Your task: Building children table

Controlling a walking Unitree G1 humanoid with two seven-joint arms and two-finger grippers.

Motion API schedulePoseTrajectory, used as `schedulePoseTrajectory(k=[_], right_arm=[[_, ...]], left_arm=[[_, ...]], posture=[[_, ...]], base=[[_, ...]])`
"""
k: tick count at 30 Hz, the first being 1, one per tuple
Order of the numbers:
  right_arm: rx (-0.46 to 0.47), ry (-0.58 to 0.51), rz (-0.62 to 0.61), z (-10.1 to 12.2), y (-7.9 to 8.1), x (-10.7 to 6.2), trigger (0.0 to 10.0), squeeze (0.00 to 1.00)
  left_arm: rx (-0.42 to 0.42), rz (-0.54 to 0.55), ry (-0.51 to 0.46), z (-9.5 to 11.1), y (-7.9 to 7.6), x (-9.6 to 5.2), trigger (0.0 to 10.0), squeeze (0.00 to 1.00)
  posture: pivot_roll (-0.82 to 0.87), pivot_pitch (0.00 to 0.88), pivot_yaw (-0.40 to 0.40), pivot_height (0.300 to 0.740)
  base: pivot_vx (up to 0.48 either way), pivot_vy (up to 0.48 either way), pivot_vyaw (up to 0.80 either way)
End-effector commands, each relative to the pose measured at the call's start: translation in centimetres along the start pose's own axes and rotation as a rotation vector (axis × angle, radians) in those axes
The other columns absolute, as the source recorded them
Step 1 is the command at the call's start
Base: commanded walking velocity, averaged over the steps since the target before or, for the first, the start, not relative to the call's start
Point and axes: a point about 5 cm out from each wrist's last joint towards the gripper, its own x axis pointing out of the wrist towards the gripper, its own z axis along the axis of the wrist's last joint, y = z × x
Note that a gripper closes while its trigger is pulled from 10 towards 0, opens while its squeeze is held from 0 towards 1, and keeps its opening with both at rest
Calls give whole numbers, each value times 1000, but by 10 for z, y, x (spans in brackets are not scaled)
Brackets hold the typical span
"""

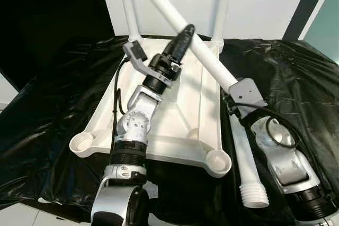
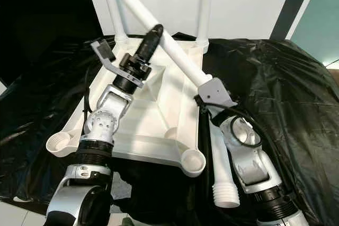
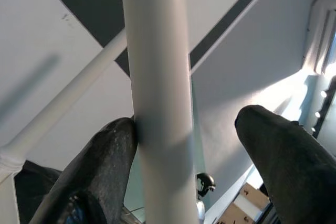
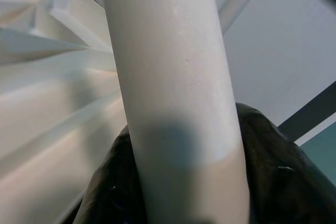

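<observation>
White plastic tabletop (image 1: 175, 115) lies upside down on black sheeting (image 1: 47, 109), two legs (image 1: 128, 6) already standing upright in the far corner sockets, both near sockets (image 1: 217, 160) empty.

Left eye: a loose leg (image 1: 212, 67) runs diagonally over the tabletop, plain end up toward the wall, threaded end (image 1: 254, 194) hidden behind the right gripper. Left gripper (image 1: 183, 38) reaches up from below and meets this leg near its upper part. Right gripper (image 1: 229, 93) is on the same leg lower down, past the tabletop's right edge; fingers are hidden behind the wrist bracket here.

Right eye: same layout. A second leg lies on the sheet (image 2: 296, 88) on the right, threaded end (image 2: 226, 194) beside the right forearm.

Left wrist: leg (image 3: 157, 98) runs between the fingers. One finger (image 3: 105, 171) touches it, the other (image 3: 283, 156) stands clear with a gap, so the jaws are spread, not clamped. An upright leg (image 3: 63, 108) shows behind.

Right wrist: leg (image 4: 173, 93) sits tight between both fingers (image 4: 113, 192), jaws closed around it. Tabletop ribs (image 4: 47, 35) sit behind.
</observation>
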Motion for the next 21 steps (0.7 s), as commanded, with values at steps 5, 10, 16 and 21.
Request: schedulePoseTrajectory(k=[5,10,16,21], right_arm=[[-256,-80,-81,-5,20,-10,0,0],[-462,-145,-73,-14,39,-14,0,0],[-587,-220,-107,-16,47,-15,0,0],[-603,-249,-154,-16,47,-16,0,0]], left_arm=[[-54,7,-8,0,0,5,10000,0],[-53,15,0,-1,1,5,10000,0],[-53,13,6,-2,2,3,235,0],[-70,-12,-9,0,0,0,0,0]], posture=[[-74,0,30,740],[-68,0,29,740],[-60,0,25,740],[-60,0,23,740]], base=[[0,0,0],[0,0,0],[0,0,0],[0,0,0]])
